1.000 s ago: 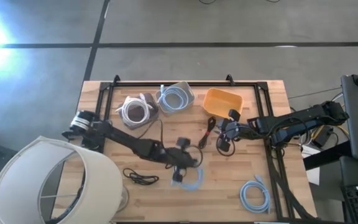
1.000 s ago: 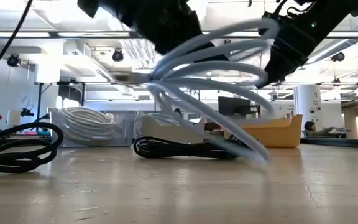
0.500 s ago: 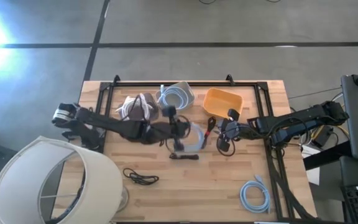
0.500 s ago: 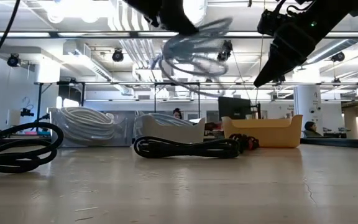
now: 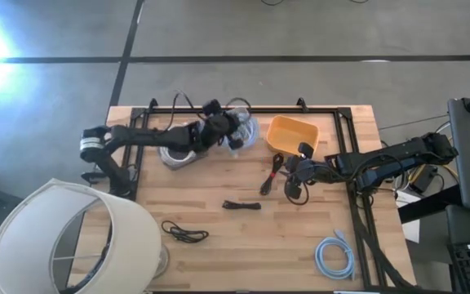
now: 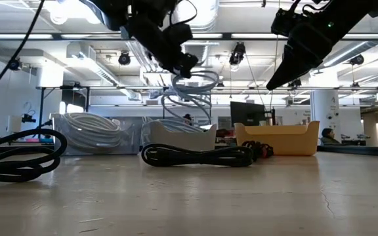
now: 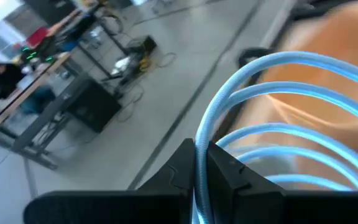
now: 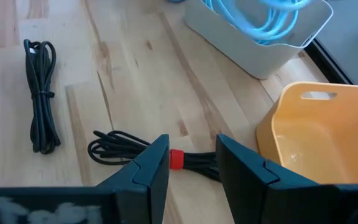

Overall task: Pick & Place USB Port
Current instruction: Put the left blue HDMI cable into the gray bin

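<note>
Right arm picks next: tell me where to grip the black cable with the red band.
Grip the black cable at its red band, where the strands are bunched tight. Come straight down: it lies flat on the table, and the open right gripper is lined up over the band.

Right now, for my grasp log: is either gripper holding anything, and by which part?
The left gripper pinches the light blue coiled cable by one strand of its coil. The right gripper holds nothing.

No readable text in any view. Cables, bins and table carry no legible labels. Room signs behind are too small to read.
</note>
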### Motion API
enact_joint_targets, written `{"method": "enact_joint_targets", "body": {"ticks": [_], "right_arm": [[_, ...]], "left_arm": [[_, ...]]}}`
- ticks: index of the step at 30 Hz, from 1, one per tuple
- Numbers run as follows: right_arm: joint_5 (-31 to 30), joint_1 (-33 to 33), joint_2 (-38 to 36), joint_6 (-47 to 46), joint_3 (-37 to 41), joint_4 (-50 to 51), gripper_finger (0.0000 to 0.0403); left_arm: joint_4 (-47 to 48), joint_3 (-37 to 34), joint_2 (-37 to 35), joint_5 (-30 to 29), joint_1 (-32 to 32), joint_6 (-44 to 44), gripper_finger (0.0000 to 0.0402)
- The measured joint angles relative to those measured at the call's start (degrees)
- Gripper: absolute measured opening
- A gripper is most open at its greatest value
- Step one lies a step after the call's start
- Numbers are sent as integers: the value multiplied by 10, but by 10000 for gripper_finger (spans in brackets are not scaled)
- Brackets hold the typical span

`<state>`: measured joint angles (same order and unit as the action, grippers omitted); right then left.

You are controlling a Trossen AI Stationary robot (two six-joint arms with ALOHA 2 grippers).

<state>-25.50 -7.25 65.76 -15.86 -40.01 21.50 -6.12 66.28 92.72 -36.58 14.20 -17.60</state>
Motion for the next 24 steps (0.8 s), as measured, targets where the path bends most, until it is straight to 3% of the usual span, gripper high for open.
{"method": "enact_joint_targets", "body": {"ticks": [4, 11, 18, 24], "right_arm": [[0, 0, 0, 0, 0, 0, 125], [0, 0, 0, 0, 0, 1, 125], [0, 0, 0, 0, 0, 1, 125], [0, 0, 0, -2, 0, 1, 125]], "left_arm": [[-32, 0, 0, 21, 28, -8, 25], [34, 0, 35, 26, 55, 12, 28], [37, 0, 97, -31, 74, -18, 33], [37, 0, 124, -43, 79, -22, 53]]}}
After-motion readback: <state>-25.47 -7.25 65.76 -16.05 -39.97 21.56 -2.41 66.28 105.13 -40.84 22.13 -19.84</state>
